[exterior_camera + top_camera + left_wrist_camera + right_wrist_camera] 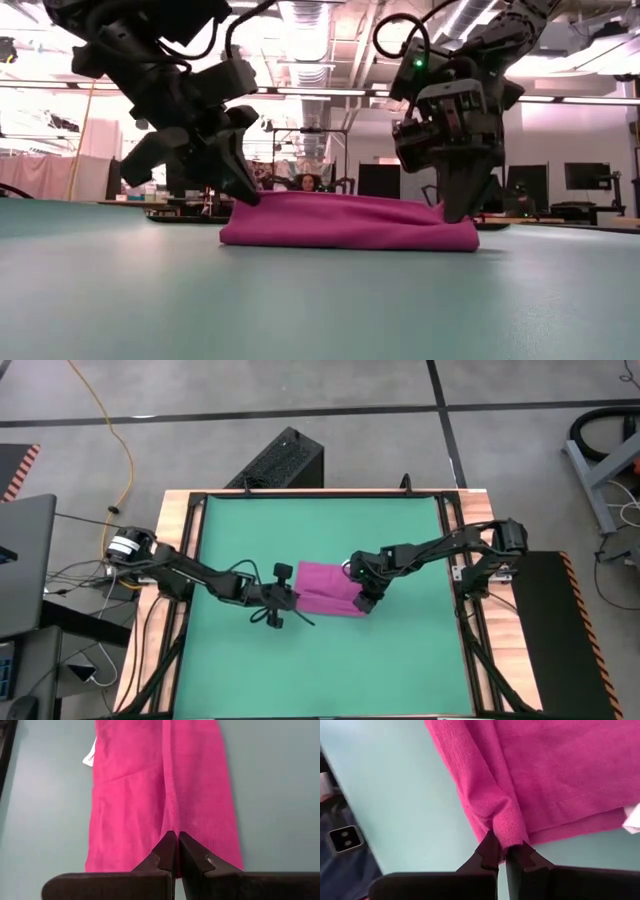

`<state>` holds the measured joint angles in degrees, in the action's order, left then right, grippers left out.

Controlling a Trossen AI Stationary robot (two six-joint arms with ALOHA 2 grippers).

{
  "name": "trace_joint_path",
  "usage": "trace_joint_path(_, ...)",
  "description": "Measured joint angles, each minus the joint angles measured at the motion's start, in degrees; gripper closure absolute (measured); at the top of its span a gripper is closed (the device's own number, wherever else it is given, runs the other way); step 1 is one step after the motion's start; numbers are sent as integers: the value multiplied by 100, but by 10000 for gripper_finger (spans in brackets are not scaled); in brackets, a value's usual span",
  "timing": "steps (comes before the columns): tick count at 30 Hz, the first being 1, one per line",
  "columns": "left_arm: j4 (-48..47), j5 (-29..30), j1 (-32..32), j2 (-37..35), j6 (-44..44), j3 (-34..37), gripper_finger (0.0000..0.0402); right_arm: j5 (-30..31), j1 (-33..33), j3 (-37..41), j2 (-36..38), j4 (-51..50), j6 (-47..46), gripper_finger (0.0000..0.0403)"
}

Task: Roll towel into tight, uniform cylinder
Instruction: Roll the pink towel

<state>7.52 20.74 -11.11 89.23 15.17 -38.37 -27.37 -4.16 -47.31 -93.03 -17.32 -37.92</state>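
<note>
We've got the towel lying near the middle of the green mat, folded flat w/ a rolled-over edge along one side, not a full cylinder. Its white tag sticks out at one edge, seen in left wrist view; right wrist view also catches the tag at a corner.

Left gripper is down at the towel's left end. Its fingers are pressed together, tips pinching a ridge of the cloth. Right gripper sits at the opposite end, at the near-right corner; its fingers are nearly closed, clamped on a bunched fold of the towel's edge.

In low view we see both grippers reaching down to mat level, towel a low pink mound btwn them.

Beyond the table: grey floor, a yellow cable, a black box at the far edge.
</note>
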Motion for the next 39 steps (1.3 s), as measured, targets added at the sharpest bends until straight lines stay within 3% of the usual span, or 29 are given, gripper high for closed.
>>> trace_joint_path(8, -33, -433, 392, 0, -92, 0, 401, 369, -11, 2, 11, 17, 238, 342)
trace_joint_path(19, -26, -549, 577, -4, -76, 58, 401, 844, -11, 2, 11, 28, 365, 300)
trace_joint_path(27, 369, -661, 651, -9, -157, 472, 401, 978, -11, 2, 164, 53, 553, 294)
trace_joint_path(39, 662, -660, 651, -9, 78, 487, 401, 1171, -9, 2, 280, 136, 1141, 294)
